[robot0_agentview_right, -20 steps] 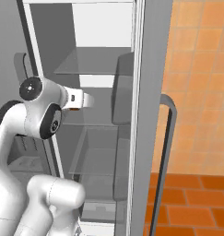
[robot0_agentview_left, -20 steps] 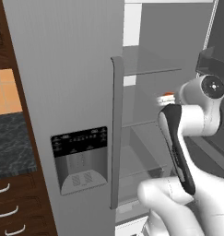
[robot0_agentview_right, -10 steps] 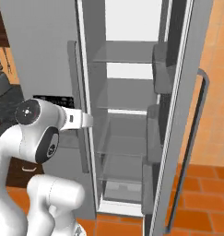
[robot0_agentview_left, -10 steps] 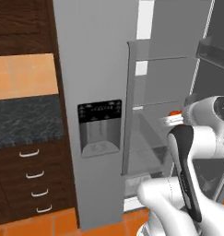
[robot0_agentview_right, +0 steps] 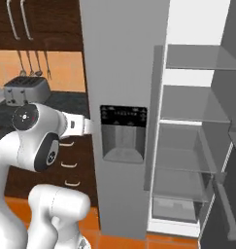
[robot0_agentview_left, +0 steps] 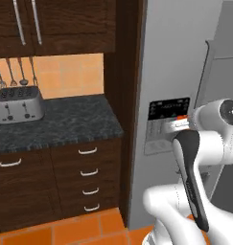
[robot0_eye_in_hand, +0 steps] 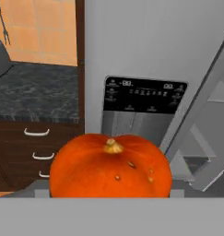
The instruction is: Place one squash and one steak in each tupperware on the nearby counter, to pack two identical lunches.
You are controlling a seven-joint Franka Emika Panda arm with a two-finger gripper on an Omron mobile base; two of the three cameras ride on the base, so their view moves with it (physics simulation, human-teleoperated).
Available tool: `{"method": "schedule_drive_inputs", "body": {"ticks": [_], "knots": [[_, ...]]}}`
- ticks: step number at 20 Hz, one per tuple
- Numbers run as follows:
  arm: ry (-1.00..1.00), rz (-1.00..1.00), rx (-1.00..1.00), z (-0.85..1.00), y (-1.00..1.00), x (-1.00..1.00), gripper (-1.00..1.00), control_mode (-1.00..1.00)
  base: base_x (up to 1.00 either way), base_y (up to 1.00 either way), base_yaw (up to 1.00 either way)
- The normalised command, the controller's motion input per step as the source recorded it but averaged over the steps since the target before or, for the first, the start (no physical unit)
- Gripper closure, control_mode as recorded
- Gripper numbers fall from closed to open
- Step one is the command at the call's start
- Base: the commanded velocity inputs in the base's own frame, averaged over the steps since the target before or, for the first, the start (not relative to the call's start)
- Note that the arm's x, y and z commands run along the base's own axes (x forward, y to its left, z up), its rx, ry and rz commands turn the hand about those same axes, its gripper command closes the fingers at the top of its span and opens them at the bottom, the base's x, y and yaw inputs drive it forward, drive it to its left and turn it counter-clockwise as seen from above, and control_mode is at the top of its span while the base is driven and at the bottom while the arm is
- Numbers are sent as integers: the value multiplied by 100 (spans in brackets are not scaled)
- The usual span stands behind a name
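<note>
Although the black control panel [robot0_eye_in_hand: 144,95] on the fridge door [robot0_agentview_right: 124,73] carried pale readouts and rows of small marks, we could not read the marks in the hand view, and it bore no legible brand. Our arm was folded, its forearm reaching level toward that door and ending short of the dispenser recess [robot0_agentview_right: 122,146] below the panel. Our gripper showed its fingertips on either side of the squash [robot0_eye_in_hand: 110,167], which sat right against the camera's lower field, stem up, apparently carried. To the left lay the counter [robot0_agentview_left: 55,122], dark and speckled, with a silver toaster [robot0_agentview_left: 19,105] near its back wall, utensils [robot0_agentview_left: 15,72] hanging above it, and drawers [robot0_agentview_left: 89,177] with curved handles beneath. To the right the other fridge door stood open, baring glass shelves [robot0_agentview_right: 187,112] with nothing on them.
</note>
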Motion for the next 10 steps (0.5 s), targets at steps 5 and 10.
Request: {"method": "schedule_drive_inputs", "body": {"ticks": [5, 10], "knots": [[0, 0, 0, 0, 0, 0, 100, 100, 43, 100, 18], [0, 0, 0, 0, 0, 0, 100, 100, 59, 100, 5]]}}
